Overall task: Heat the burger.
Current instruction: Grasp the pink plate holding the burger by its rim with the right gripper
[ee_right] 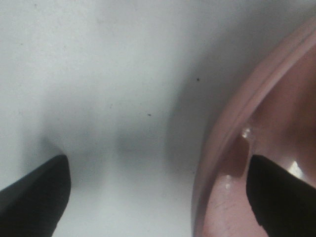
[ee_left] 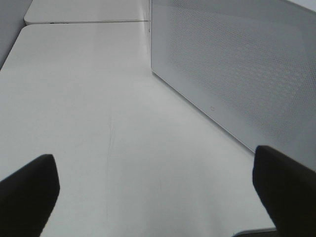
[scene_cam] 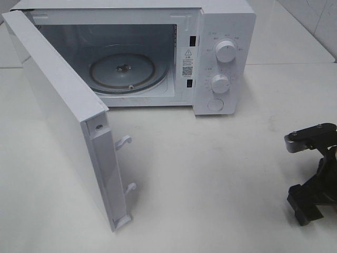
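My right tool (ee_right: 158,197) is spread wide, the pink plate (ee_right: 232,123) rim between its fingers. My left tool (ee_left: 155,192) hangs wide over the desk (ee_left: 98,98), beside the microwave door (ee_left: 237,74).

The burger is not showing in any view. The white microwave (scene_cam: 224,31) is standing at the back of the table (scene_cam: 210,174). Its door (scene_cam: 52,105) is hanging wide open on the left. The round glass tray (scene_cam: 105,74) is lying flat inside.
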Robot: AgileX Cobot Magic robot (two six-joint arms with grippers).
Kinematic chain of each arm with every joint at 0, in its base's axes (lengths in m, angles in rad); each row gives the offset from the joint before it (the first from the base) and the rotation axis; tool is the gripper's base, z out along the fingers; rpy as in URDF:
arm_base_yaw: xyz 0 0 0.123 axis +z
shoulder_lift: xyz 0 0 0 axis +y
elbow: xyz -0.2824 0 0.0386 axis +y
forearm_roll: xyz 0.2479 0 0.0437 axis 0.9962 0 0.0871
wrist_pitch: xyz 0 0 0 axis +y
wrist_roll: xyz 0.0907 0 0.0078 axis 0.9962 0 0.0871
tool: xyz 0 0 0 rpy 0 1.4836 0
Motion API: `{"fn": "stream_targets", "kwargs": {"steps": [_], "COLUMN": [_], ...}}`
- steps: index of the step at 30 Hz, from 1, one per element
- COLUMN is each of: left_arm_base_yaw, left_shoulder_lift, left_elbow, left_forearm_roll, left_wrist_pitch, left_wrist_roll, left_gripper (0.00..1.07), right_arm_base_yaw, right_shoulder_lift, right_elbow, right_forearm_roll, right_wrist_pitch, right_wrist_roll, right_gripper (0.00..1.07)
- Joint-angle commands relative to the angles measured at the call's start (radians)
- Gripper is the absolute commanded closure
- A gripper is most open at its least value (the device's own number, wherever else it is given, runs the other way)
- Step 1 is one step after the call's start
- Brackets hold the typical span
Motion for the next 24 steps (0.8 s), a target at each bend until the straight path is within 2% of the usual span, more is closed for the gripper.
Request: {"fn": "stream_targets", "kwargs": {"steps": [1,2,5,7,8,9,10,12,13,14,15,16,24], "left_arm_base_yaw": [-0.005,-0.005,-0.005,-0.005,-0.005,-0.005,-0.005,-0.005,-0.005,-0.005,-0.005,-0.005,-0.005], "left_shoulder_lift": [-0.017,-0.017,-0.017,-0.017,-0.017,-0.017,-0.017,-0.017,-0.017,-0.017,-0.017,-0.017,-0.017], "left_elbow": [-0.001,-0.001,-0.001,-0.001,-0.001,-0.001,-0.001,-0.001,-0.001,-0.001,-0.001,-0.001,-0.001], "left_forearm_roll": [-0.010,-0.010,-0.010,-0.010,-0.010,-0.010,-0.010,-0.010,-0.010,-0.010,-0.010,-0.010,-0.010], "left_wrist_pitch": [-0.009,-0.009,-0.009,-0.009,-0.009,-0.009,-0.009,-0.009,-0.009,-0.009,-0.009,-0.009,-0.009], "left_wrist_roll": [-0.001,-0.001,-0.001,-0.001,-0.001,-0.001,-0.001,-0.001,-0.001,-0.001,-0.001,-0.001,-0.001], "left_gripper": [0.07,0.07,0.07,0.07,0.07,0.07,0.07,0.07,0.07,0.07,0.07,0.07,0.07], "right_arm_base_yaw": [-0.005,-0.005,-0.005,-0.005,-0.005,-0.005,-0.005,-0.005,-0.005,-0.005,-0.005,-0.005,-0.002], "right_shoulder_lift": [0.012,0.012,0.012,0.012,0.012,0.012,0.012,0.012,0.012,0.012,0.012,0.012,0.008], "right_elbow": [0.007,0.007,0.007,0.007,0.007,0.007,0.007,0.007,0.007,0.007,0.007,0.007,-0.006], "right_forearm_roll": [-0.034,-0.036,-0.036,-0.044,-0.044,-0.053,-0.053,-0.089,-0.089,-0.093,-0.093,-0.098,-0.139], "right_wrist_pitch": [-0.012,-0.010,0.001,0.009,0.009,0.009,0.009,0.013,0.013,0.014,0.014,0.017,0.064], "right_wrist_roll": [0.012,0.016,0.028,0.058,0.058,0.071,0.071,0.113,0.113,0.118,0.118,0.123,0.156], "right_gripper": [0.24,0.31,0.36,0.58,0.58,0.65,0.65,0.92,0.92,0.99,0.99,1.07,1.07]}}
